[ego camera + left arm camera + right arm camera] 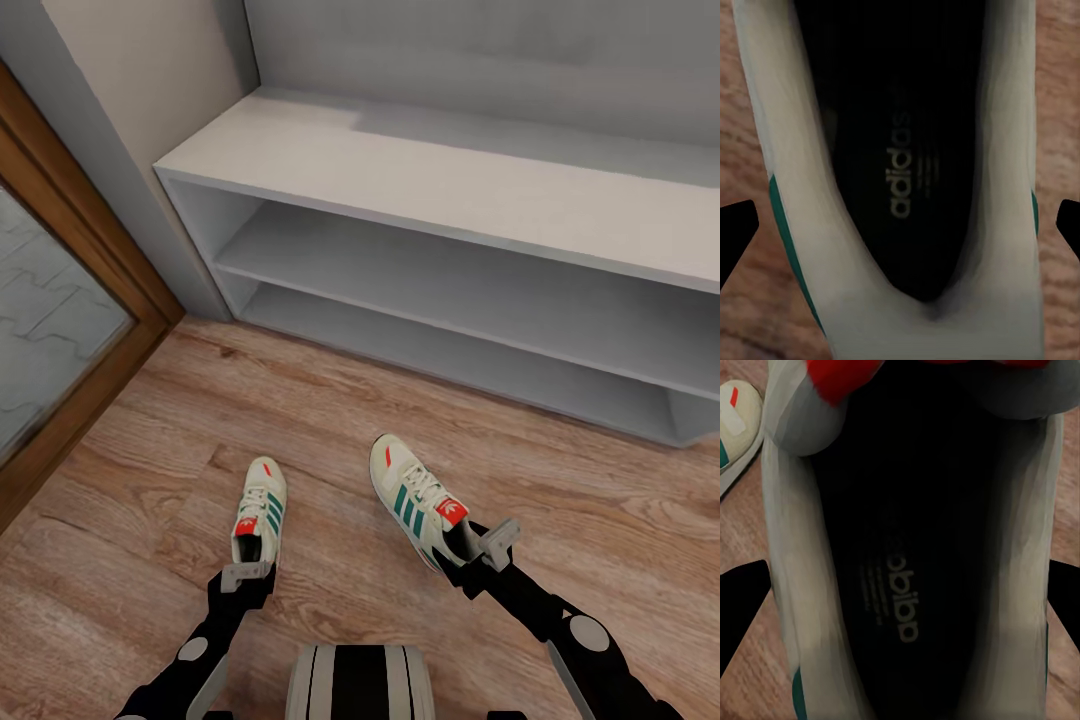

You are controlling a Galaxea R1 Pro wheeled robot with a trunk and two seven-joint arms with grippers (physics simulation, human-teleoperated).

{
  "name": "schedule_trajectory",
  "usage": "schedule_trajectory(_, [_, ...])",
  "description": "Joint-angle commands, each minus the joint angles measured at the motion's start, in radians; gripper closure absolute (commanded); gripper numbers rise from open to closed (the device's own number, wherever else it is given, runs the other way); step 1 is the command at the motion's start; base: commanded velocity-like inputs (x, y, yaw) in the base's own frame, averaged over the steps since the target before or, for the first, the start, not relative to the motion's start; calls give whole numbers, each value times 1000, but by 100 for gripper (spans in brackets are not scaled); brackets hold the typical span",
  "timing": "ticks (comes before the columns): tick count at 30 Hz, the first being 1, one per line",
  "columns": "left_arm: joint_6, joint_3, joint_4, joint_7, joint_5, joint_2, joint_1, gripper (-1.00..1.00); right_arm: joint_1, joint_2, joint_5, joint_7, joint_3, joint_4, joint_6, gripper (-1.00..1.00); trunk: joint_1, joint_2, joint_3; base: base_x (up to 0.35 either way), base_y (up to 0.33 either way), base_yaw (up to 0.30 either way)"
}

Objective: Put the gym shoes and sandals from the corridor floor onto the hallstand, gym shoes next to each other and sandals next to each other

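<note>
Two cream gym shoes with green stripes are in front of the hallstand [420, 175]. The left gym shoe [260, 515] lies on the corridor floor [180, 440], toe toward the rack. My left gripper [250, 575] is at its heel, open, with both fingertips just clear of the shoe's sides [900, 225]. The right gym shoe [415, 495] looks slightly tilted. My right gripper [482, 550] is at its heel, and its fingers press both sides of the heel [907, 600]. The sandals are out of view.
The hallstand's two low open compartments [450, 290] face me, under its flat top. A wood-framed glass door [60, 320] stands at the left, beside a grey wall corner [150, 210]. My base [360, 680] is at the lower edge.
</note>
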Motion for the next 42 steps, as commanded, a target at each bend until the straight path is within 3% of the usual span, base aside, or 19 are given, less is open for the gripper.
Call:
schedule_trajectory(1, [-4, -5, 1, -1, 12, 1, 0, -100, 0, -1, 0, 2, 1, -1, 3, 100, 0, 0, 0, 19, 0, 0])
schedule_trajectory(4, [-4, -5, 1, -1, 15, 1, 0, -100, 0, -1, 0, 2, 1, -1, 3, 100, 0, 0, 0, 12, 0, 0])
schedule_trajectory(5, [-4, -5, 1, -1, 16, 1, 0, 100, 0, -1, 0, 2, 1, -1, 3, 100, 0, 0, 0, 6, 0, 0])
schedule_trajectory(40, [-5, -8, 7, -2, 19, -2, 0, 100, 0, -1, 0, 2, -1, -1, 3, 100, 0, 0, 0, 0, 0, 0])
schedule_trajectory(42, [-5, -8, 7, -2, 18, -2, 0, 100, 0, -1, 1, 2, -1, -1, 2, 100, -1, 0, 7, 0, 0, 0])
